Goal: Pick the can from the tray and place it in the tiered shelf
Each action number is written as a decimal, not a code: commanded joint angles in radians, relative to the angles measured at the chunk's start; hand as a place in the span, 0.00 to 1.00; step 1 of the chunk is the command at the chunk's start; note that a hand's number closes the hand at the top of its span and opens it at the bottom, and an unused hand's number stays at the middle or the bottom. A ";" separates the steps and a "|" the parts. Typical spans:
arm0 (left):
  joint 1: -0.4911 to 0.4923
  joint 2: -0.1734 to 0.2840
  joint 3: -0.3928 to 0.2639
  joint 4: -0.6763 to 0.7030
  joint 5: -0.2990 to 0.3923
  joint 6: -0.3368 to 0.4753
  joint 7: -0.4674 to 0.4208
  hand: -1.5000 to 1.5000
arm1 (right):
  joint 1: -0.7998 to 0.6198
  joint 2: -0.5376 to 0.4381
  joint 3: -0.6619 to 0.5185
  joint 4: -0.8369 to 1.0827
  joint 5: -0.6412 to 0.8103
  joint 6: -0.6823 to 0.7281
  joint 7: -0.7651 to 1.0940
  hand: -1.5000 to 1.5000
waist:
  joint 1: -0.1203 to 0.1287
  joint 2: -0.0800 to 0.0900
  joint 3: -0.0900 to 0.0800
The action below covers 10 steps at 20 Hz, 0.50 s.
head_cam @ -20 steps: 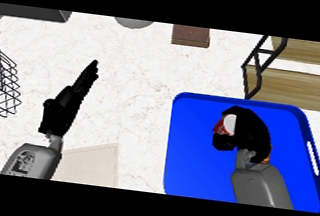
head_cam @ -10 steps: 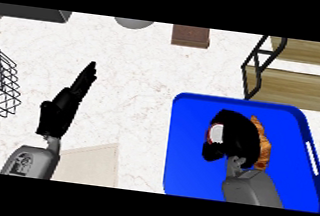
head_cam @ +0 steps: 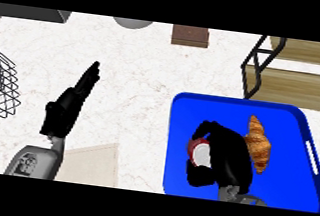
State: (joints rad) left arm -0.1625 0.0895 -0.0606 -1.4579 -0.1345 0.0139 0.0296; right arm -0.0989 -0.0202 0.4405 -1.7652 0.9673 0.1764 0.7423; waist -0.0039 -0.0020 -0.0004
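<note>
While our right robot hand (head_cam: 224, 158) was curled around the can (head_cam: 200, 154) on the blue tray (head_cam: 312, 164) at the lower right of the frame, it had turned since a moment ago, uncovering a croissant (head_cam: 258, 143). We judged the grasp made; the tiered shelf (head_cam: 301, 72) waited upper right. Our left robot hand (head_cam: 70, 106) rested open, fingers straight. No writing was readable.

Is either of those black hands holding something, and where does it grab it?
The right hand curls round the can on the blue tray, gripping its side. The left hand is open, holding nothing.
</note>
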 commanded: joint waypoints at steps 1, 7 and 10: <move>0.011 0.004 0.010 0.021 0.005 -0.006 -0.013 0.50 | 0.017 0.019 0.014 -0.174 -0.081 -0.083 0.002 1.00 | -0.006 -0.002 0.001; 0.008 0.013 0.010 -0.034 -0.002 -0.004 0.021 0.50 | -0.013 0.020 0.067 -0.361 -0.013 -0.180 0.100 1.00 | 0.003 -0.003 0.000; -0.006 -0.015 -0.006 -0.032 -0.010 0.010 0.047 0.50 | -0.049 0.010 -0.038 -0.524 -0.039 -0.044 0.167 1.00 | -0.003 -0.002 0.000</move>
State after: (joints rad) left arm -0.1673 0.0911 -0.0501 -1.4605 -0.1334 0.0111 0.0396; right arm -0.1043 -0.0040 0.4640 -2.1318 0.9305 0.0670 0.8356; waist -0.0060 -0.0033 -0.0002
